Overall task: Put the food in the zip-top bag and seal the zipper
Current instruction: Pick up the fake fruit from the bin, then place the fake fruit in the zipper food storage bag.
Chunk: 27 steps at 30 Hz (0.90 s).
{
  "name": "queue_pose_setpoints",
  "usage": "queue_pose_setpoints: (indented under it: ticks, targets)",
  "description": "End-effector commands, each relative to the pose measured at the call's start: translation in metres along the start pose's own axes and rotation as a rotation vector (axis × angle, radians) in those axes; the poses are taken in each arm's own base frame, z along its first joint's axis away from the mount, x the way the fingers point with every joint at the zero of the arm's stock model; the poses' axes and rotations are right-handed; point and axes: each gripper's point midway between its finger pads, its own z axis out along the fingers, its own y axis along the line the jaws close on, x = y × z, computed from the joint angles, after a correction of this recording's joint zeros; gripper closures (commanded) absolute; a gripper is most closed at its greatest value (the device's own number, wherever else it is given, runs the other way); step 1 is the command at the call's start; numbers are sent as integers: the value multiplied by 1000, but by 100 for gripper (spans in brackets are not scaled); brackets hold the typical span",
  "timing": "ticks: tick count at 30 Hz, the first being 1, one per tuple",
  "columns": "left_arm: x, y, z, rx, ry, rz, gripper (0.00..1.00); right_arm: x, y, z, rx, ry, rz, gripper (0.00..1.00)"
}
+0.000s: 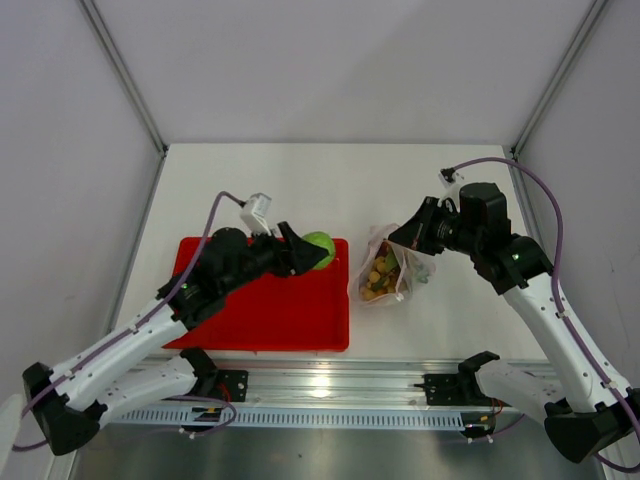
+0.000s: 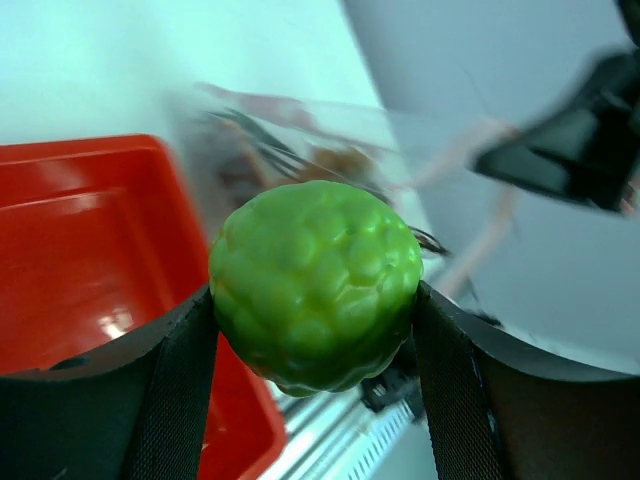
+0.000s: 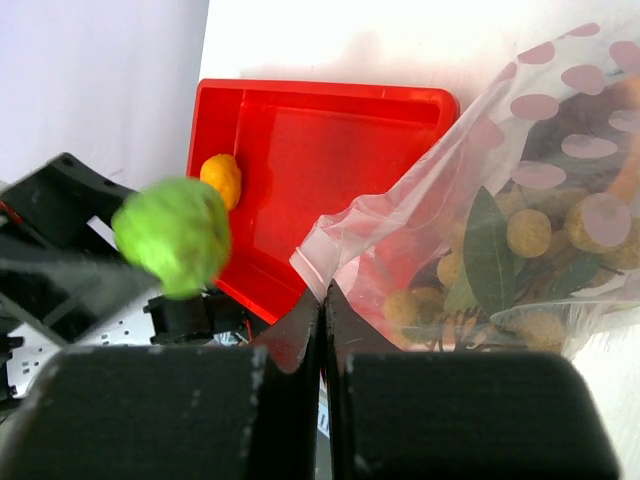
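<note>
We grip the green ball [image 2: 315, 285] between our left fingers [image 2: 175, 390], spread wide around it, over the red tray's [image 3: 300, 130] corner. Just ahead of those fingertips the zip-top bag [image 3: 400, 215] rests on the table [image 1: 300, 190], its clear lip pinched in our tightly closed right fingers [image 3: 290, 345]. The yellow-orange ball [image 3: 221, 180] lies in the tray.

No readable text, label, brand or number in any view. Only marking is plain pinkish dots [image 3: 538, 106] on bag [image 3: 400, 205] — pattern, not lettering.
</note>
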Motion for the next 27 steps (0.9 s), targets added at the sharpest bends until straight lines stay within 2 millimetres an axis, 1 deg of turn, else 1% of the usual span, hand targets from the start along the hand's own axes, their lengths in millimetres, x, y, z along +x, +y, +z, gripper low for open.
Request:
queue_pose_setpoints:
  ticks: [1, 3, 4, 5, 6, 8, 9, 10, 11, 12, 13, 14, 15, 16, 17, 19, 20, 21, 22, 23, 25, 26, 27]
  targets:
    - [18, -73, 6, 313, 87, 85, 100, -17, 24, -12, -79, -63, -12, 100]
    - [27, -85, 16, 354, 112, 100, 99, -16, 25, -13, -85, -58, -11, 100]
    - [33, -95, 16, 386, 127, 102, 99, -16, 25, -13, -84, -59, -11, 100]
    - [35, -101, 17, 406, 130, 104, 99, -16, 24, -13, -84, -59, -8, 100]
    - [36, -108, 23, 425, 132, 103, 99, -15, 24, -13, -84, -58, -6, 100]
    - [39, -122, 23, 456, 144, 116, 99, -14, 23, -13, -83, -59, -4, 100]
    - [45, -122, 30, 447, 164, 122, 99, -13, 24, -13, -84, -56, -5, 100]
    - [50, -126, 31, 454, 175, 125, 100, -13, 23, -13, -83, -55, -3, 100]
    - [48, -133, 31, 466, 172, 127, 99, -13, 24, -13, -86, -54, -3, 100]
    - [50, -133, 34, 462, 174, 125, 99, -13, 25, -13, -89, -55, -1, 100]
    - [58, -129, 41, 433, 204, 121, 99, -13, 25, -13, -93, -56, 0, 100]
    - [51, -132, 45, 411, 190, 114, 99, -12, 27, -13, -102, -51, 2, 100]
    - [54, -128, 50, 372, 206, 95, 99, -12, 28, -13, -108, -50, 9, 100]
    - [65, -114, 60, 297, 254, 90, 99, -12, 29, -14, -118, -49, 11, 100]
    - [66, -108, 66, 254, 255, 87, 99, -12, 32, -14, -130, -47, 10, 100]
    - [63, -104, 74, 188, 259, 64, 99, -13, 35, -15, -138, -49, 13, 100]
    - [72, -93, 81, 137, 290, 67, 99, -16, 36, -17, -139, -59, 9, 100]
    - [68, -96, 84, 128, 281, 64, 99, -16, 36, -17, -136, -61, 11, 100]
    - [71, -93, 87, 111, 292, 63, 99, -18, 37, -18, -138, -65, 9, 100]
    - [77, -85, 92, 78, 309, 63, 99, -19, 39, -19, -142, -70, 8, 100]
    - [78, -76, 96, 36, 294, 59, 99, -20, 41, -20, -143, -73, 11, 100]
    - [80, -75, 97, 37, 295, 56, 99, -21, 41, -21, -145, -77, 13, 100]
    - [80, -67, 101, 2, 274, 57, 99, -23, 44, -22, -152, -82, 11, 100]
